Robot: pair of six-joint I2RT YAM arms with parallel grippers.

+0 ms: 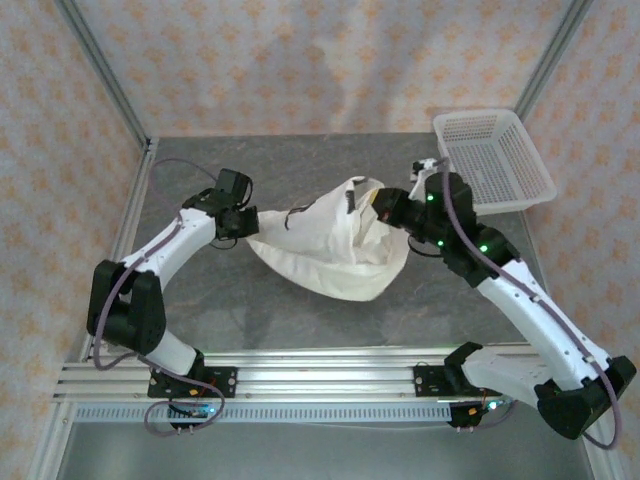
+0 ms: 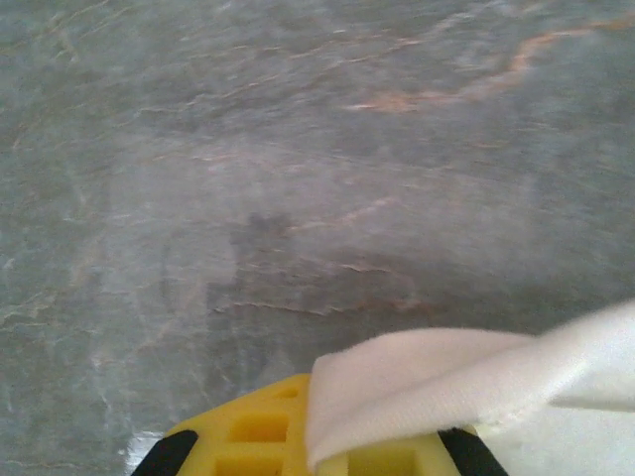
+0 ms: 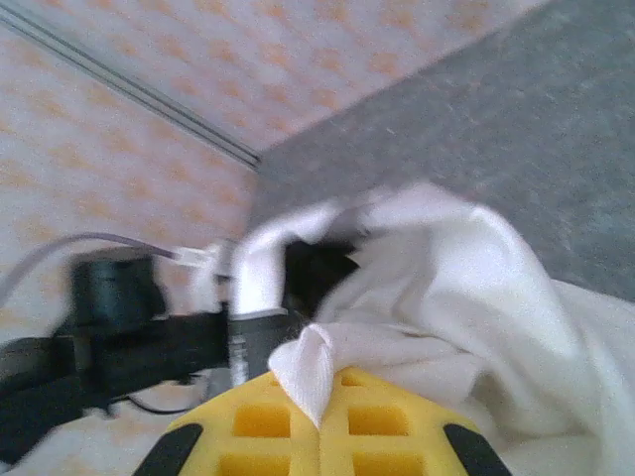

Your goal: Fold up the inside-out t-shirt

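Observation:
The white inside-out t-shirt (image 1: 330, 245) hangs stretched between both grippers above the grey table, its body sagging toward the near side. My left gripper (image 1: 242, 222) is shut on the shirt's left edge; in the left wrist view a hemmed strip of the shirt (image 2: 446, 382) comes out from between the yellow fingers (image 2: 258, 436). My right gripper (image 1: 385, 208) is shut on the right edge. The right wrist view has a pinched fold of the shirt (image 3: 313, 372) caught between yellow fingers (image 3: 397, 436), with the rest of the cloth bunched to the right.
A white plastic mesh basket (image 1: 492, 155) stands at the table's back right, just behind the right arm. Patterned walls enclose the table (image 1: 200, 300) on three sides. An aluminium rail (image 1: 320, 380) runs along the near edge.

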